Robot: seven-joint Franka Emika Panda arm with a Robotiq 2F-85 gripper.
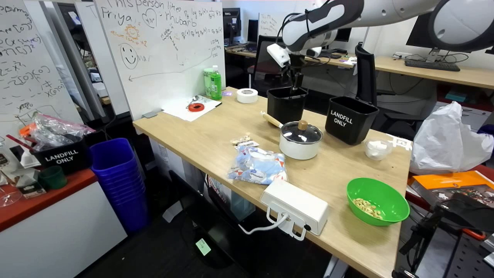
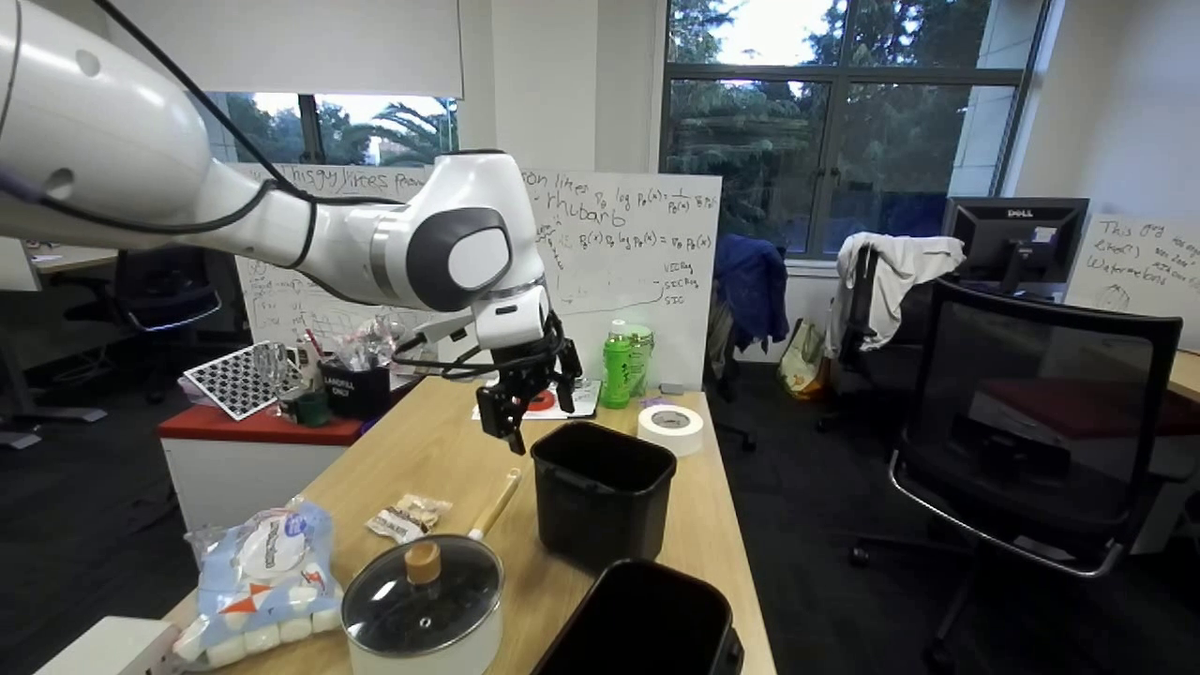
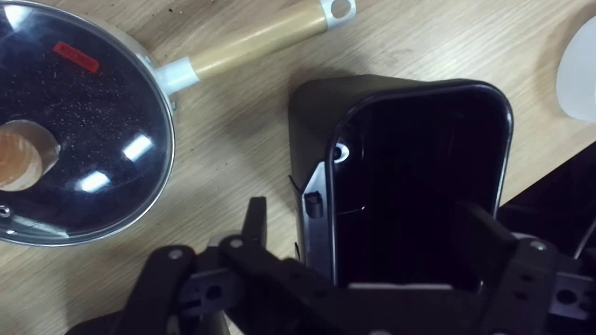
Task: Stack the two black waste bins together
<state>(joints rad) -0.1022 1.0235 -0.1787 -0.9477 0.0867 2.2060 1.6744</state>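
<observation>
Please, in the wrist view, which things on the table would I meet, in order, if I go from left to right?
Glass-lidded saucepan → its wooden handle → black waste bin → white tape roll, cut off by the picture's right edge.

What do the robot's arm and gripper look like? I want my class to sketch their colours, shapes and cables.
The arm is white, with thick, rounded segments and a dark grey panel around a white oval. Black cables run along its outside. The gripper is black and angular, with two jointed fingers; the wrist view shows silvery screw heads.
</observation>
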